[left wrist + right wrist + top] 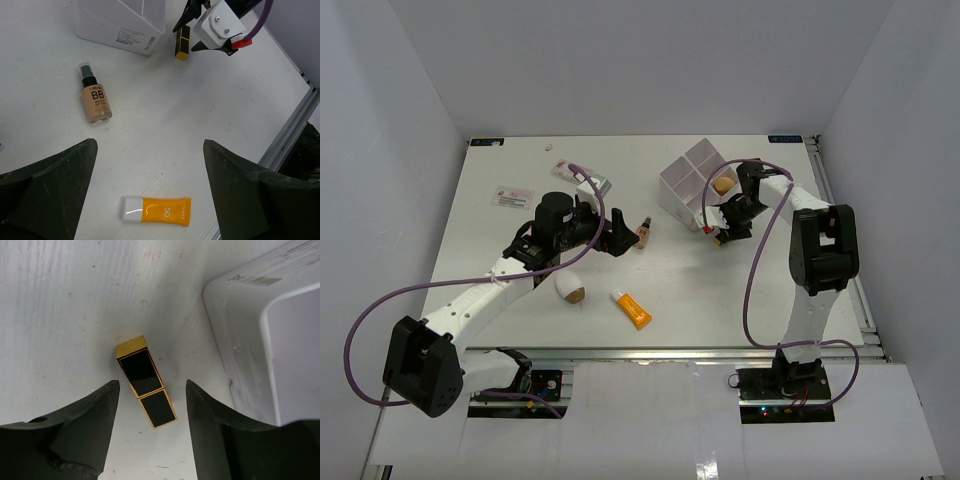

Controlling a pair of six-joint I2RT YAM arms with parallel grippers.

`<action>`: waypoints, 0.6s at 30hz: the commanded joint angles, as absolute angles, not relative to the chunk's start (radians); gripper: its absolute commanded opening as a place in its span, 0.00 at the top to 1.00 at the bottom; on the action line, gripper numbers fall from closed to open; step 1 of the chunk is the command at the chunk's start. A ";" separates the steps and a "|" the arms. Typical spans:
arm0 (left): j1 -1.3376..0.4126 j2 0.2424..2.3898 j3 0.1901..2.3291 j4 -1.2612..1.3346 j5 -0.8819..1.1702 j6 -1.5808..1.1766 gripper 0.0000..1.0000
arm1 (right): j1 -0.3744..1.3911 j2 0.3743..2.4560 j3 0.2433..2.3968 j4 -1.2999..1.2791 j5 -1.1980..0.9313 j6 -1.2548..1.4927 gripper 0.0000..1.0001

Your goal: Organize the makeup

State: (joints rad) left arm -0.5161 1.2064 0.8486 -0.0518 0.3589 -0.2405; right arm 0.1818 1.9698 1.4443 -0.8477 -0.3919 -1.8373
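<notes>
Right wrist: lipstick tube (146,388) untouched between released right claw (151,390); left wrist: left claw (150,150) released

the lipstick tube (146,388) looks glossy, the table (65,305) matt.

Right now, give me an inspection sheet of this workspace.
Surface: white table, faint smudges.
Job's things: lipstick lying beside white box; tan sponge inside the box; BB bottle, orange tube and white-and-tan sponge loose on the table.
Clutter: printed card.
Tools: left tool open, empty; right tool open, straddling the lipstick.
Cables: purple cables looped along both arms.
Surroundings: white walls.
</notes>
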 commanded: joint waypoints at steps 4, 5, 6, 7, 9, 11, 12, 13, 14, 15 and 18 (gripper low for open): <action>-0.517 1.193 0.872 -0.043 0.369 -0.232 0.02 | 0.181 2.004 1.491 -0.881 -0.360 -1.829 0.49; -0.517 1.193 0.871 -0.043 0.367 -0.232 0.02 | 0.181 2.005 1.491 -0.881 -0.360 -1.828 0.52; -0.517 1.193 0.871 -0.043 0.365 -0.233 0.02 | 0.181 2.006 1.491 -0.881 -0.359 -1.827 0.58; -0.518 1.195 0.870 -0.044 0.365 -0.232 0.02 | 0.181 2.006 1.490 -0.881 -0.360 -1.826 0.62; -0.518 1.195 0.871 -0.044 0.365 -0.232 0.02 | 0.181 1.997 1.486 -0.880 -0.358 -1.823 0.72; -0.517 1.195 0.871 -0.044 0.365 -0.232 0.02 | 0.181 1.976 1.480 -0.877 -0.356 -1.822 0.78; -0.517 1.194 0.871 -0.044 0.365 -0.231 0.02 | 0.181 1.963 1.476 -0.877 -0.357 -1.821 0.81; -0.517 1.193 0.871 -0.044 0.365 -0.231 0.02 | 0.180 1.940 1.475 -0.877 -0.357 -1.819 0.82; -0.517 1.192 0.871 -0.044 0.365 -0.232 0.02 | 0.179 1.916 1.475 -0.876 -0.359 -1.814 0.82; -0.517 1.191 0.870 -0.044 0.366 -0.232 0.02 | 0.179 1.891 1.475 -0.876 -0.361 -1.808 0.83; -0.517 1.191 0.873 -0.044 0.371 -0.233 0.02 | 0.179 1.819 1.483 -0.865 -0.365 -1.797 0.85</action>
State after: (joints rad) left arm -0.5160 1.2064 0.8486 -0.0517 0.3588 -0.2401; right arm 0.1810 1.9633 1.4582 -0.8604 -0.3523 -1.8115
